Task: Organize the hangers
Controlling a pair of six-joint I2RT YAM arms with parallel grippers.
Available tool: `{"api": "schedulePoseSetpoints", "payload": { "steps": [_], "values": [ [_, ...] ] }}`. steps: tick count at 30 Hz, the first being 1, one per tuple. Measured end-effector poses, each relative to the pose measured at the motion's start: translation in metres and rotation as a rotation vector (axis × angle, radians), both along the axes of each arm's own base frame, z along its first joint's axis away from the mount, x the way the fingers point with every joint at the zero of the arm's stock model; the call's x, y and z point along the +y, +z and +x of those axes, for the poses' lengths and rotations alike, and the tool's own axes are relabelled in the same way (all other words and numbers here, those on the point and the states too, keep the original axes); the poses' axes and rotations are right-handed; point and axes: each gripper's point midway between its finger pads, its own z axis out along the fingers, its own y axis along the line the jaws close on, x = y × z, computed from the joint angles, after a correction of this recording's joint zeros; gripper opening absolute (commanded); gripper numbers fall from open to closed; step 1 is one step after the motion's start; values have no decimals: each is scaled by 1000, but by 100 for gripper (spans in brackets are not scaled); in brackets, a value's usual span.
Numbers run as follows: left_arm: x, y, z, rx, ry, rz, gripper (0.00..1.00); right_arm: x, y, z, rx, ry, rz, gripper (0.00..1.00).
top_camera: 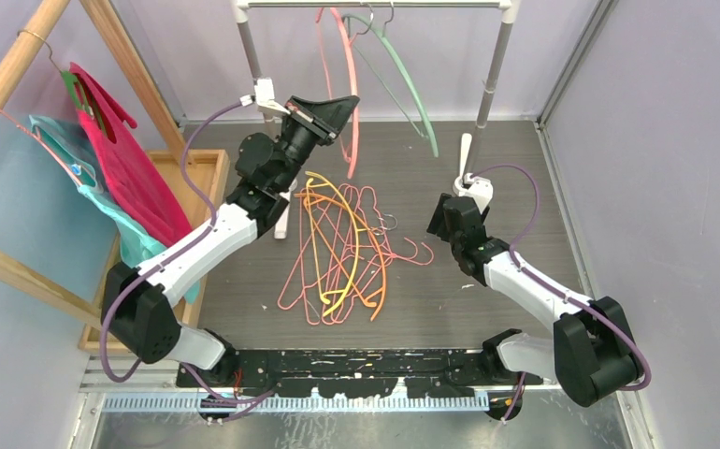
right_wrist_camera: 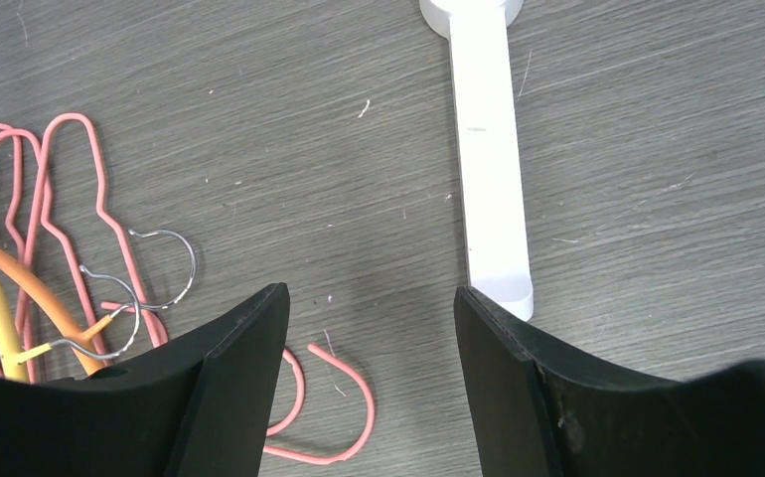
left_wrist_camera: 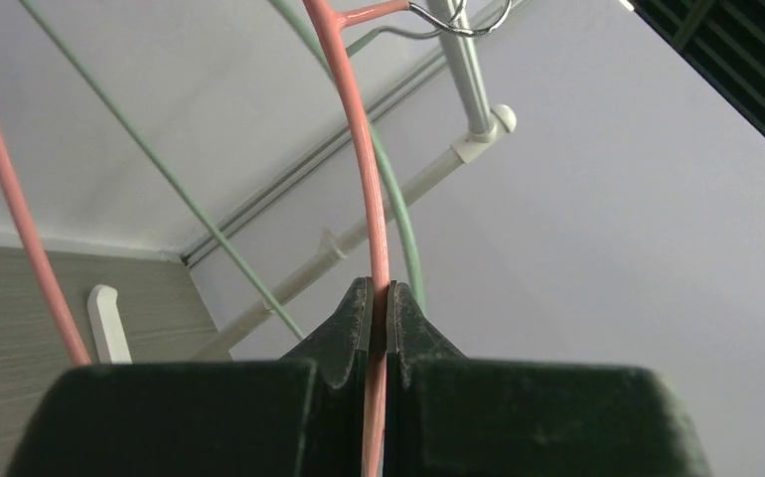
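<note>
— Hangers (top_camera: 342, 248): where are they?
— Most lie in a tangled heap on the table (top_camera: 506, 281) between the two arms; thin pink wire ones, with orange and yellow ones across them; two more are up at the white rail (top_camera: 375, 5) at the back, a pink hanger (left_wrist_camera: 367, 149) held in the left gripper and a grey-green hanger (left_wrist_camera: 160, 169) hanging by its hook beside it.
— And the left gripper (left_wrist_camera: 380, 303)?
— Raised to the rail; its jaws are pressed together on the pink hanger's thin arm, which runs up from between the fingers to its metal hook; the grey-green hanger passes just behind.
— The right gripper (right_wrist_camera: 372, 298)?
— Low over the table, right of the heap; its jaws stand well apart and hold nothing; below it show bare tabletop, the rack's white foot (right_wrist_camera: 488, 149) and the hooks at the heap's edge.
— Anything else?
— A wooden frame (top_camera: 10, 70) at the left carries hangers draped with magenta and teal garments (top_camera: 127, 173); a wooden tray (top_camera: 214, 178) sits beneath them.
</note>
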Motion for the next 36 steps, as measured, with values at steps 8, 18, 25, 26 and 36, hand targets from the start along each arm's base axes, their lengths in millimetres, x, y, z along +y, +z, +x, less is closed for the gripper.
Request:
{"api": "schedulePoseSetpoints", "payload": {
  "steps": [8,18,25,26,36],
  "values": [
    [-17,-28,34,115,5,-23,0,0,1,0,-1,0,-1,68],
    [-28,-36,37,133,-46,-41,0,-2,1,1,-2,-7,-6,67],
    [-11,-67,11,170,-44,-2,0,-2,-2,1,5,-5,-6,67],
    [-11,-65,9,160,-48,-3,0,-2,-3,1,9,-4,-6,67],
    [4,-4,-30,-15,-100,-58,0,-1,-8,0,23,0,-10,67]
  ]
}}
